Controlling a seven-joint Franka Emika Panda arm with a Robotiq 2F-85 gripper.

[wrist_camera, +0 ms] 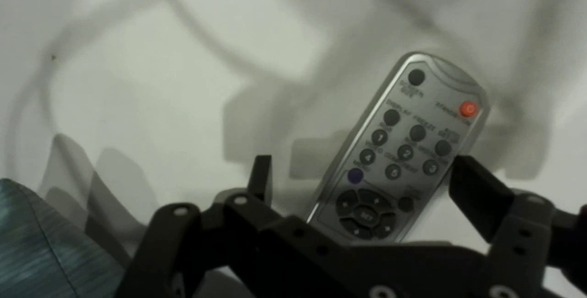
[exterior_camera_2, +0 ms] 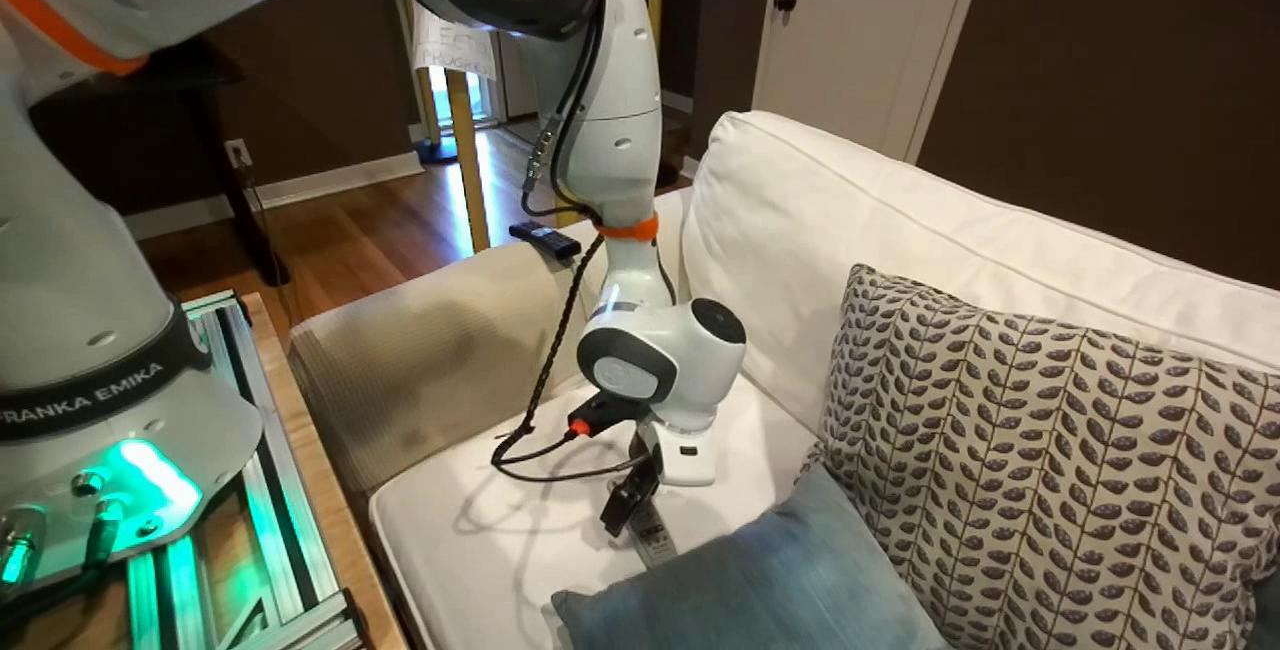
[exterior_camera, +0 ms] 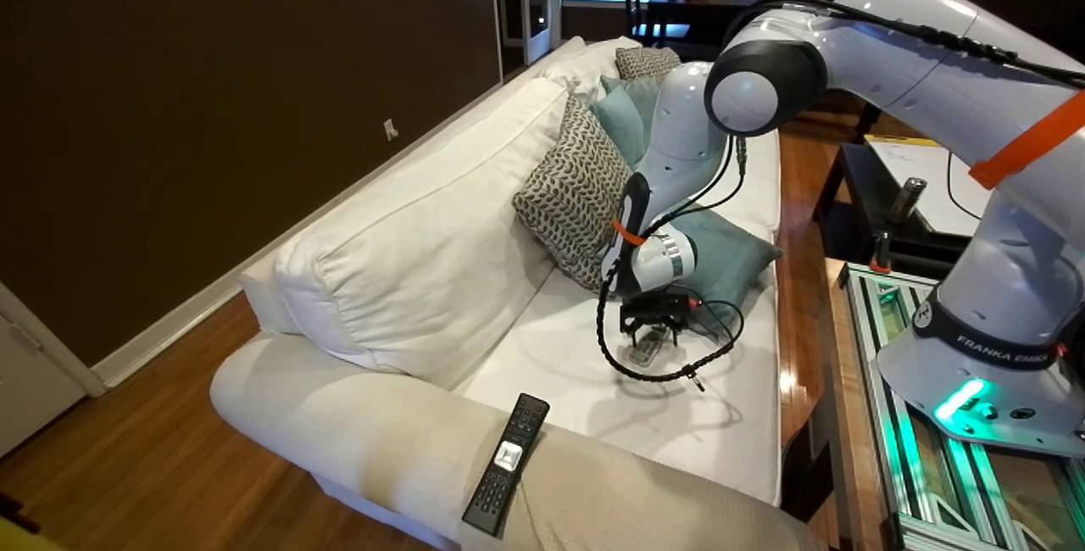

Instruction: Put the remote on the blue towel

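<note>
A slim silver-grey remote control (wrist_camera: pixel 399 151) is lying face up on the white sofa seat (exterior_camera_2: pixel 450 530), just beside the teal-blue throw pillow (exterior_camera_2: pixel 760 580). In the wrist view its long axis is running diagonally: the end with the orange-red button is pointing away from the pillow, and the opposite end, hidden there by the gripper (wrist_camera: pixel 362 174), is pointing toward the pillow's side. The remote is showing a rounded top, a bright rim, small round dark buttons, several numbered, one purple button, and a dark ring of keys around a center marked SET.

Near the pillow, the gripper is hanging over the remote with its black fingers (wrist_camera: pixel 481 201) standing wide apart, one along each side; it is gripping nothing.

The pillow itself is looking plump, with pointed corners and plain, finely streaked cloth. Just behind the pillow in an exterior view, a leaf-patterned cushion (exterior_camera_2: pixel 1030 450) is leaning against the smooth white sofa back (exterior_camera_2: pixel 950 230). Well apart from the pillow, a longer black remote (exterior_camera: pixel 506 462) is resting on the finely ribbed beige armrest (exterior_camera_2: pixel 430 350). The glossy pale robot arm (exterior_camera: pixel 898 68) is arching over the seat, its wrist bending down near the pillow.
</note>
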